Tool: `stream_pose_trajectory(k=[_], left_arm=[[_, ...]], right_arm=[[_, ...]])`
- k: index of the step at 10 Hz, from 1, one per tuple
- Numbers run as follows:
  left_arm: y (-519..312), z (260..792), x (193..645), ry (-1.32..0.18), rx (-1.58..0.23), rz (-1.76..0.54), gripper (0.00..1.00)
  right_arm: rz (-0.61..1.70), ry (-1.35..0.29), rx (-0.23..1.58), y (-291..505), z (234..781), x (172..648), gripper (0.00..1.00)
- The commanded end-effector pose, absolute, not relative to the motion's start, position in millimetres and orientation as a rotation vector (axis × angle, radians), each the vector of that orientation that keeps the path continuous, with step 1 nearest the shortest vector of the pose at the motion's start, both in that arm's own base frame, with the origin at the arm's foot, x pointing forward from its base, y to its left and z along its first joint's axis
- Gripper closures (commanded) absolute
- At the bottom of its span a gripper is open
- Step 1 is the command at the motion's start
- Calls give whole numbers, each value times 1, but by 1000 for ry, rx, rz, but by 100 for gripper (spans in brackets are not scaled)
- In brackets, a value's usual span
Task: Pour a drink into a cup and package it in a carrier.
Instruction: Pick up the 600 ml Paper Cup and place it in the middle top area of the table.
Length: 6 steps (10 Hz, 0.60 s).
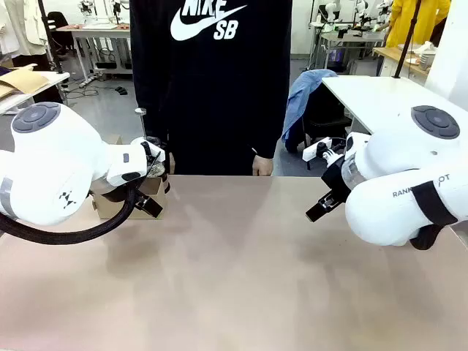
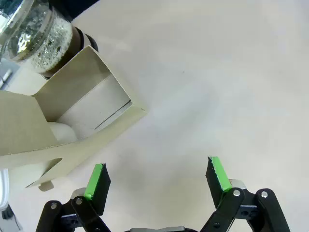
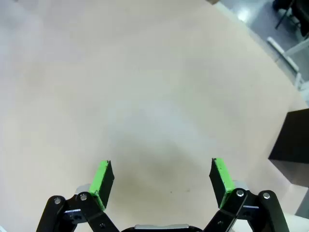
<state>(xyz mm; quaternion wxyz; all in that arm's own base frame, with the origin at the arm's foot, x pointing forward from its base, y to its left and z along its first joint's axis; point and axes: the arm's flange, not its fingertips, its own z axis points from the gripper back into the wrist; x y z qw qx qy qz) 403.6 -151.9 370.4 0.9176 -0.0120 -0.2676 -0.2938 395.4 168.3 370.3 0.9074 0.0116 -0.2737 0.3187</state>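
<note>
Brown cardboard drink carrier [image 2: 72,89] on the beige table [image 1: 234,278], touching or just beside the clear glass jug of dark brown drink [image 2: 38,31]. Left gripper [image 2: 157,169] spread wide, empty, above bare tabletop near the carrier. Right gripper [image 3: 160,166] equally spread, empty, well apart. Seemingly at the end: pouring and packaging both done.

Brown carrier [image 2: 72,84] beside glass jug [image 2: 36,29]

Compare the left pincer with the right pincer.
The left pincer faces the brown carrier and glass jug; the right pincer faces bare table. The left pincer is close to the carrier; the right pincer has a black box off to one side. Both are open and empty.
</note>
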Motion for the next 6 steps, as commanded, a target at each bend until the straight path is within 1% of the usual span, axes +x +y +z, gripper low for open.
stream_pose_trajectory(k=[1, 6], left_arm=[[-152, 370, 404, -550, -25, -604, 0], [-152, 370, 404, -550, -25, -604, 0]], right_arm=[[658, -566, 24, 168, 371, 395, 0], [658, -566, 24, 168, 371, 395, 0]])
